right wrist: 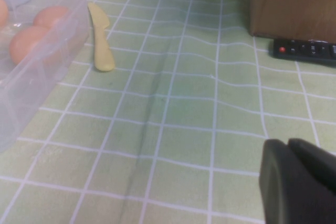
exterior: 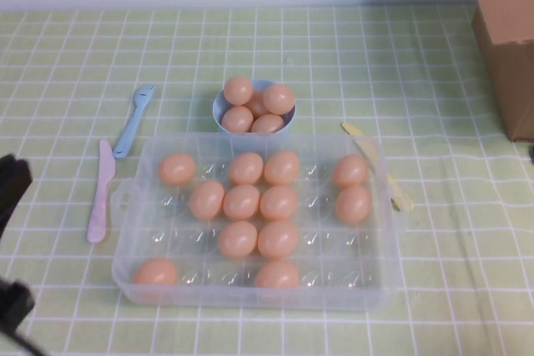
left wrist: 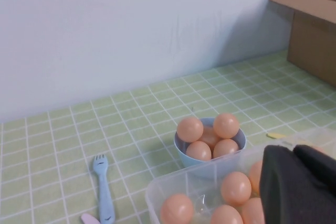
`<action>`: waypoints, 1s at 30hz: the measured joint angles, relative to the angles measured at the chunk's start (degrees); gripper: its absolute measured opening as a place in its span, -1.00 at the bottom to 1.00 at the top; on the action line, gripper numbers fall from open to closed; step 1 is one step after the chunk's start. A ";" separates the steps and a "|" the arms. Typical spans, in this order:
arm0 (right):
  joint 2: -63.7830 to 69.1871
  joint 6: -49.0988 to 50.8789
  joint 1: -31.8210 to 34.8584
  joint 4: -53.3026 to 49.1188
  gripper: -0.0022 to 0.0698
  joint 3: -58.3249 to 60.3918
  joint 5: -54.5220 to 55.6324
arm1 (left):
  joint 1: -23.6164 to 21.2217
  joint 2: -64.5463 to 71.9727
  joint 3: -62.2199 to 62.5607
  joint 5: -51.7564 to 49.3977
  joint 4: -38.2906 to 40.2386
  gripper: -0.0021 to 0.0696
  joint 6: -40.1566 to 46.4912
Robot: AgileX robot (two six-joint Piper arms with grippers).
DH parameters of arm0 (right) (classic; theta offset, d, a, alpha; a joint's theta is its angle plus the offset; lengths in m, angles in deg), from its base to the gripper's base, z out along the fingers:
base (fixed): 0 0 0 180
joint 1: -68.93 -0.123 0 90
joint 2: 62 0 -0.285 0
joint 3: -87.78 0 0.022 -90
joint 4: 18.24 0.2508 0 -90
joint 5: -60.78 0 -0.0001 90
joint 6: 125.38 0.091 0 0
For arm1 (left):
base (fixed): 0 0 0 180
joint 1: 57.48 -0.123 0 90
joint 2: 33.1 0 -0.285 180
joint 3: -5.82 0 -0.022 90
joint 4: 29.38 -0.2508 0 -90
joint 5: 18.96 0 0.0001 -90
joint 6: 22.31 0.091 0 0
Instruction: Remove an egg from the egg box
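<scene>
- The left gripper [left wrist: 302,182] hangs at the table's near left edge, about eight o'clock from the egg box [exterior: 127,264]. Its dark fingers look pressed together with only a thin seam between them, and they hold nothing.
- The right gripper [right wrist: 302,182] does not show in the high view. Its own camera shows it low over bare tablecloth off the box's right side, jaws likewise closed to a seam and empty.
- The egg box sits in the middle of the table, a clear tray holding about a dozen orange-tan eggs. Most cluster in the centre, with two at its three o'clock side and one alone in the seven o'clock corner.
- The egg [exterior: 156,272] in that near-left corner lies closest to the left gripper, so I judge it the easiest pick, though any of them would do.
- A light-blue bowl [exterior: 219,106] stands touching or just beside the box at its twelve o'clock, and five eggs already rest in it.
- A blue fork [exterior: 133,120] and pink knife [exterior: 100,193] lie at the box's ten o'clock, and a yellow knife [right wrist: 101,38] at its two o'clock.
- A cardboard box [exterior: 505,27] stands far off at two o'clock, with a black remote [right wrist: 304,51] beside it.
- As for this pick, nothing is started: neither arm is over the tray, and reaching, opening, grasping and lifting all remain.
</scene>
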 joint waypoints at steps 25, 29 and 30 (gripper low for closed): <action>0.00 0.00 0.00 0.00 -0.99 0.00 0.00 | -15.41 -27.35 -30.66 19.90 -7.09 -0.95 -6.15; 0.00 0.00 0.00 0.00 -0.99 0.00 -0.10 | -17.40 -28.22 -30.93 15.32 -7.09 -0.95 -7.50; 0.00 0.00 0.00 0.00 -0.99 0.00 -0.10 | -17.40 -28.22 -30.93 13.94 -7.20 -0.95 -7.50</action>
